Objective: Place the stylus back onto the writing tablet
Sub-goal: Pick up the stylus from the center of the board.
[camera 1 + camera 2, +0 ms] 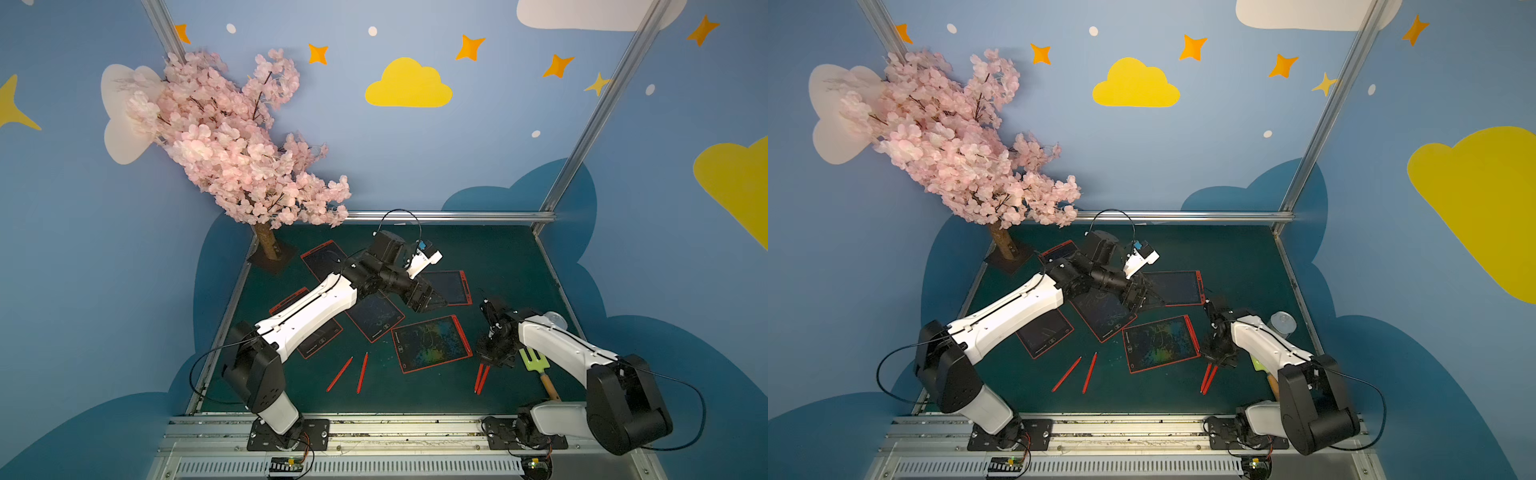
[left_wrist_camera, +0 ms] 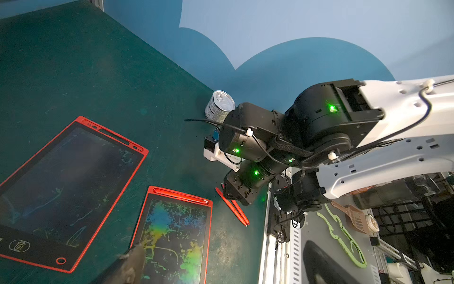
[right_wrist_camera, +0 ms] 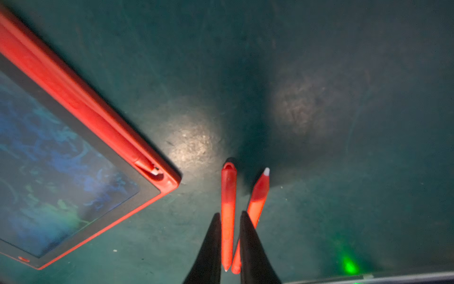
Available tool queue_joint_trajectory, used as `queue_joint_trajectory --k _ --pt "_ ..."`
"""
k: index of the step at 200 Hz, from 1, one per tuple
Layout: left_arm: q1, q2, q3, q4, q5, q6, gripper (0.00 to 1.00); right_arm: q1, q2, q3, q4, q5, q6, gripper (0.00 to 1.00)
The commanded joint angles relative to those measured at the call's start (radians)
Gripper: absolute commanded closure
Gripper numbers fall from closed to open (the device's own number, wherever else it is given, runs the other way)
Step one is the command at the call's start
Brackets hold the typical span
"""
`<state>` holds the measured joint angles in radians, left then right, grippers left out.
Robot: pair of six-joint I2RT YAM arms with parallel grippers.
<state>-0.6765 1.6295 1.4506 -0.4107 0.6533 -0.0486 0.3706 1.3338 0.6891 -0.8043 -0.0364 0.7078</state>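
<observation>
Right jaws (image 3: pixel 228 216) straddle one stylus (image 3: pixel 228 211) beside tablet edge (image 3: pixel 157 177).

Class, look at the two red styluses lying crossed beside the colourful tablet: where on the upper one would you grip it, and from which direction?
Grip the upper stylus mid-shaft, from straight above, fingers across its width. It lies flat and slim, and the lower stylus diverges there, leaving room. The right end effector already straddles it so.

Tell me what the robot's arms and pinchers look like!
Each arm has a chunky white shell between fat black joints, with thin black cables looping along it. Tiny green lights glow on the right arm's black joints. The right gripper has two slim, pointy black fingers. Both arms stand on black plates.
</observation>
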Motion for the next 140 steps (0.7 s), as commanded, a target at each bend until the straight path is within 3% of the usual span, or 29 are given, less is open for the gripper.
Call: queue_joint_trajectory --k 1,140 --pt "-0.005 0.003 -0.004 -0.003 -0.011 0.019 0.01 0.008 -0.016 -0.011 0.041 0.01 0.02 0.84" --pt "-0.018 -0.003 0.001 -0.018 -0.032 0.034 0.01 0.034 0.041 -0.059 0.098 0.055 0.032 0.84"
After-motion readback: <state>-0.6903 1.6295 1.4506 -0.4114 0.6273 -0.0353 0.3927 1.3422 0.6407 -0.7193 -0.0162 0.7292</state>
